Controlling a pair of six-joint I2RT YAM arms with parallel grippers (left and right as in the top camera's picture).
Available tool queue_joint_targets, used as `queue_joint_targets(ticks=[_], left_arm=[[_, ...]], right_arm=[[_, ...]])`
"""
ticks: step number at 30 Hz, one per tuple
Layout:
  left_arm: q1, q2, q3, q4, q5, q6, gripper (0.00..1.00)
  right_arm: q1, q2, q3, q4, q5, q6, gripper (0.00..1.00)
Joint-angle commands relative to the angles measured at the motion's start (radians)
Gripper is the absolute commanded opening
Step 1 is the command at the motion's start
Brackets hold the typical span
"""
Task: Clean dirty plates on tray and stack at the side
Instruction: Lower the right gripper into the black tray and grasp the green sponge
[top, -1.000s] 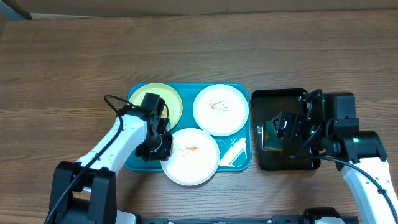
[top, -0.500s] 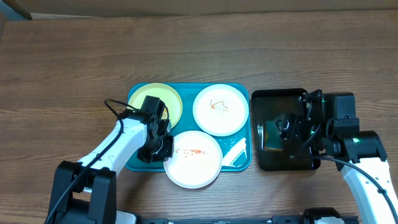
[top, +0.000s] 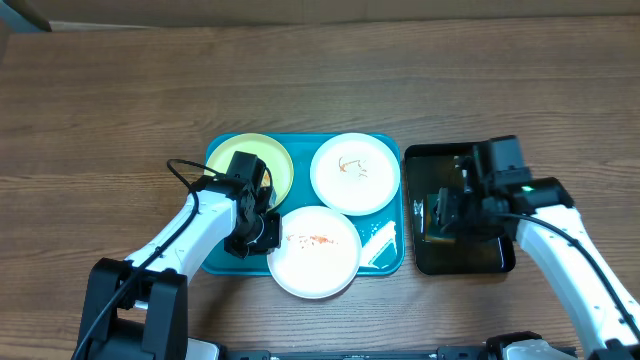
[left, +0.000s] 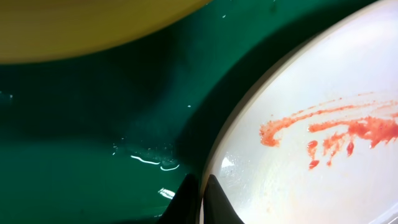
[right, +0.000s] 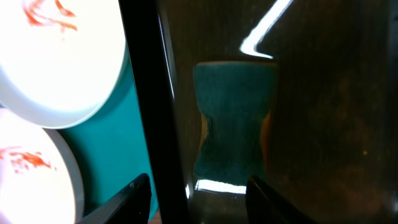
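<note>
The near plate is the one in hand. It sits face up at the front of the tray, its front edge hanging past the tray's near rim toward me. A red smear runs across its middle. Being round, it has no long axis to line up; the only direction that matters is the smear, which lies roughly left to right in the overhead view. Whether its gripped edge is off the tray floor, I cannot tell.

The left fingers are pinched narrow on that plate's left rim, one above and one below. The yellow plate lies just behind them in the tray's far left corner. The far plate, white with an orange squiggle, fills the far right corner.

I judge this to be the start of cleaning the first plate: it is held steady while I fetch the wiper. No plate is stacked on the counter yet.

The right fingers hang about half open over the black tray, which sits just beside the teal one. The sponge lies flat on its floor, long axis running straight away from the fingers in the wrist view. They are not centred on it: one lines up with its edge, and the other sits out over the tray wall.

Next I need to shift the right arm across to straddle the sponge's short width, lower, and close. Then I carry it over to the smear.
</note>
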Motion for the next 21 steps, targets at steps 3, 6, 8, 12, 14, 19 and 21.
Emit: queue_joint_targets(ticks=[3,6,8,12,14,19,21], left_arm=[[-0.005,0.011,-0.011,0.01,-0.003,-0.032,0.04],[-0.005,0.011,-0.011,0.01,-0.003,-0.032,0.04],[-0.005,0.011,-0.011,0.01,-0.007,-0.032,0.04],[-0.005,0.011,-0.011,0.01,-0.006,-0.032,0.04],[-0.005,0.011,-0.011,0.01,-0.006,-0.032,0.04],[-0.005,0.011,-0.011,0.007,-0.006,-0.032,0.04],[-0.005,0.011,-0.011,0.006,-0.006,-0.032,0.04]], right_arm=[[0.077,0.097,0.027,0.021,0.228,0.085,0.51],[0.09,0.161,0.027,0.051,0.225,0.084,0.51],[0.099,0.192,0.027,0.063,0.224,0.085,0.52],[0.103,0.223,0.025,0.09,0.224,0.085,0.52],[0.103,0.223,0.025,0.102,0.221,0.084,0.52],[0.103,0.224,0.006,0.111,0.217,0.085,0.51],[0.103,0.224,-0.007,0.114,0.213,0.099,0.51]])
